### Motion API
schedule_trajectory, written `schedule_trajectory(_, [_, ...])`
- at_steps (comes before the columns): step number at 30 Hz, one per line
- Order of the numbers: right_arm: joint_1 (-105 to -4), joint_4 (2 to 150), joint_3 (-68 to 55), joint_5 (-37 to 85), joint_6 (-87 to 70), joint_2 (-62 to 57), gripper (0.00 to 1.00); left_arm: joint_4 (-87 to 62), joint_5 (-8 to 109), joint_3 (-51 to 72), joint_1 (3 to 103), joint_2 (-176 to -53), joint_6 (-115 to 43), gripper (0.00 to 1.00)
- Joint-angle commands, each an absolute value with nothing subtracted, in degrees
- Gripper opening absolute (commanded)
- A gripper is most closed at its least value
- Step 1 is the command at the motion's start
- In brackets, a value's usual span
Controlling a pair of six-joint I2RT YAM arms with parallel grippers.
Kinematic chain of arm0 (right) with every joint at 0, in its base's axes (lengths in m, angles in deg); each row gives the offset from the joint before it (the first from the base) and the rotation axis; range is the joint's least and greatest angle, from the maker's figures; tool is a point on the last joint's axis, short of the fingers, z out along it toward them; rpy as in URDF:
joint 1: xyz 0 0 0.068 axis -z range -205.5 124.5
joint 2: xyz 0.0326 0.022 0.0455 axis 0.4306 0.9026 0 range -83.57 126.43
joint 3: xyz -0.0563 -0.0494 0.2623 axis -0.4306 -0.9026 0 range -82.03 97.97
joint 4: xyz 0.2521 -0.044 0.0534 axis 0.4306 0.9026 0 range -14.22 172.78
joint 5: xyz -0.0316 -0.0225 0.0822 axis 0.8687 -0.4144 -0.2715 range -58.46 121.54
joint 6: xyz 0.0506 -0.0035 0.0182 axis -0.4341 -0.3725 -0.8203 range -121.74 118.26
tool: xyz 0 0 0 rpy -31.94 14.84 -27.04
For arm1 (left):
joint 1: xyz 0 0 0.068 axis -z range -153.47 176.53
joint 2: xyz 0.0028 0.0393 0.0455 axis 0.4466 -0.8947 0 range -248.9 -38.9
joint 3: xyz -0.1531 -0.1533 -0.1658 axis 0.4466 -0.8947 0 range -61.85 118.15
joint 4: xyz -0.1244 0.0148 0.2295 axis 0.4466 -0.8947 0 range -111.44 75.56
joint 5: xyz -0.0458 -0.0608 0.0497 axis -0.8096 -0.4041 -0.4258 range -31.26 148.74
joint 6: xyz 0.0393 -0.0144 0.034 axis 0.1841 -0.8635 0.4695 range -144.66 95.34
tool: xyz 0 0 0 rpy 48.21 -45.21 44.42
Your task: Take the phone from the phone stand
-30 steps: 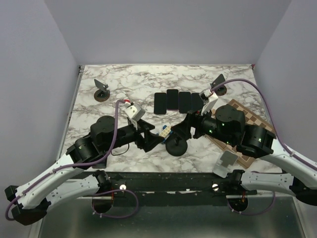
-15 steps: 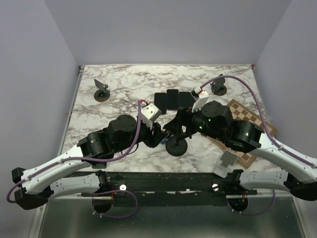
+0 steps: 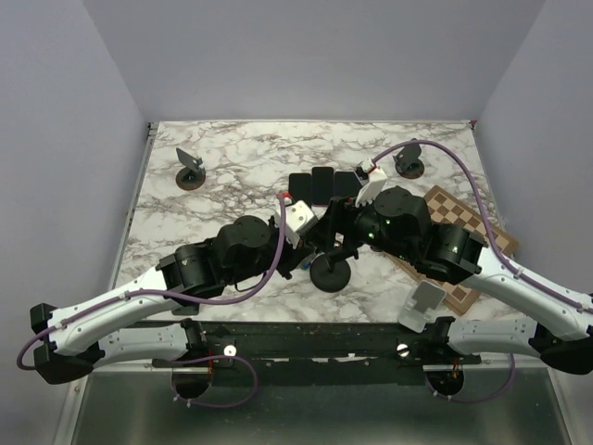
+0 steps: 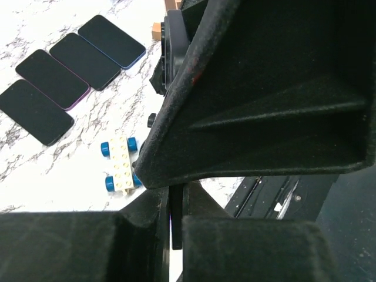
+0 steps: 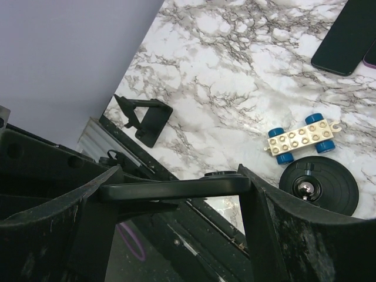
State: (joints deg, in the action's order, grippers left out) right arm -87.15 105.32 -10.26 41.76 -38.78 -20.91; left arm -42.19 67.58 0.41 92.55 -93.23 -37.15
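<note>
We see a white marble-patterned tabletop with grey veins filling the middle of the overhead view, set in an alcove of plain, pale lavender-grey walls. The far wall rises behind the table's far edge, the left wall and the right wall slope in along its sides. A thin silver metal strip runs down the table's left edge. Along the near edge we find a black mounting rail, and nearer than that a dull grey metal surface. The light is soft and even, with faint shadows on the marble.
</note>
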Motion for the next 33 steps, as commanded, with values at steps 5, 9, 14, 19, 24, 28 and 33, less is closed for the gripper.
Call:
schedule_trajectory(5, [-87.6, 98.4, -11.8, 36.2, -39.2, -22.6, 0.01, -37.3, 68.6, -1.4, 92.0, -90.6, -37.6, 0.0])
schedule_trajectory(9, [-87.6, 97.4, -12.6, 35.8, -39.2, -23.2, 0.07, -33.7, 67.9, -3.8, 92.0, -88.1, -38.6, 0.0])
schedule_trajectory(14, [-87.7, 96.9, -13.0, 35.2, -39.2, -23.7, 0.27, -32.2, 69.6, -6.4, 92.0, -85.9, -40.4, 0.0])
schedule_trajectory(19, [-87.6, 96.3, -13.4, 35.6, -39.5, -23.8, 0.52, -32.8, 69.7, -7.0, 92.0, -85.0, -42.3, 0.0])
schedule_trajectory(24, [-87.6, 96.2, -13.8, 36.8, -39.5, -25.0, 0.86, -32.5, 69.7, -8.8, 91.8, -83.0, -45.0, 0.0])
schedule_trajectory(28, [-87.6, 96.2, -15.1, 39.4, -40.1, -27.5, 1.0, -32.2, 70.1, -11.0, 91.5, -80.8, -46.9, 0.0])
schedule_trajectory(33, [-87.7, 96.2, -16.8, 44.2, -40.8, -31.3, 1.0, -34.2, 71.6, -12.0, 91.1, -78.7, -48.6, 0.0])
